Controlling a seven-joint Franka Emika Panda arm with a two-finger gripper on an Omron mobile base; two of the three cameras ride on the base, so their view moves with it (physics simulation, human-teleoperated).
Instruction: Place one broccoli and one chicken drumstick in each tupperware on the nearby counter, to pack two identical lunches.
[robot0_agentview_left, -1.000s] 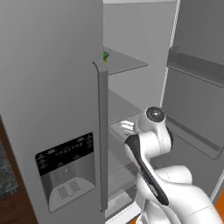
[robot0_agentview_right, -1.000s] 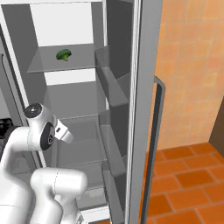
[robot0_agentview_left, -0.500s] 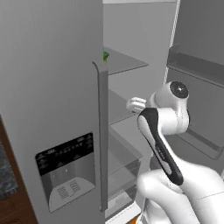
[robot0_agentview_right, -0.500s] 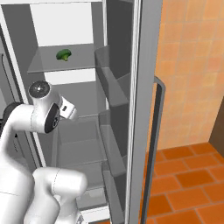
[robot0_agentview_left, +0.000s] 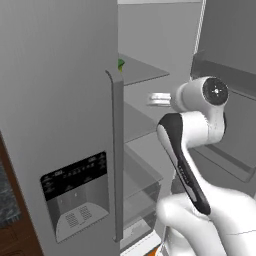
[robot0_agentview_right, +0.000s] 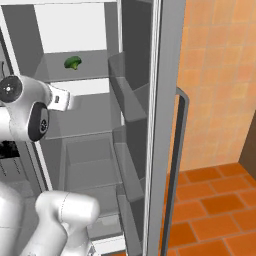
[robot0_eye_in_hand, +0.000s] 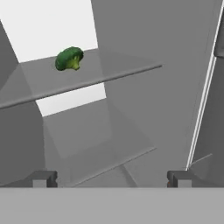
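Note:
A small bright-green broccoli (robot0_eye_in_hand: 69, 58) lies on the upper glass shelf (robot0_eye_in_hand: 109, 74) of the open fridge, ahead and to the left of my gripper (robot0_eye_in_hand: 111, 179). The same broccoli (robot0_agentview_right: 73, 62) sits near the shelf's back, and its edge peeks out behind the left door (robot0_agentview_left: 121, 64). My gripper (robot0_agentview_left: 159, 99) hangs in front of the fridge at about that shelf's height, open with nothing between its fingers. It also shows at my white hand (robot0_agentview_right: 60, 99). A sliver of counter (robot0_agentview_left: 6, 200) shows at the far left. The chicken drumstick and the tupperware are out of view.
The shut left fridge door (robot0_agentview_left: 60, 100) carries a dispenser panel (robot0_agentview_left: 75, 190) and a tall handle (robot0_agentview_left: 117, 150). The open right door (robot0_agentview_right: 150, 125) has bins (robot0_agentview_right: 127, 95) close to my arm. A drawer (robot0_agentview_right: 90, 160) sits lower down. Orange tiles (robot0_agentview_right: 215, 200) cover the floor.
My arm has risen, and the hand has climbed from the lower shelf level to about the height of the broccoli's shelf. The jaws have stayed open.

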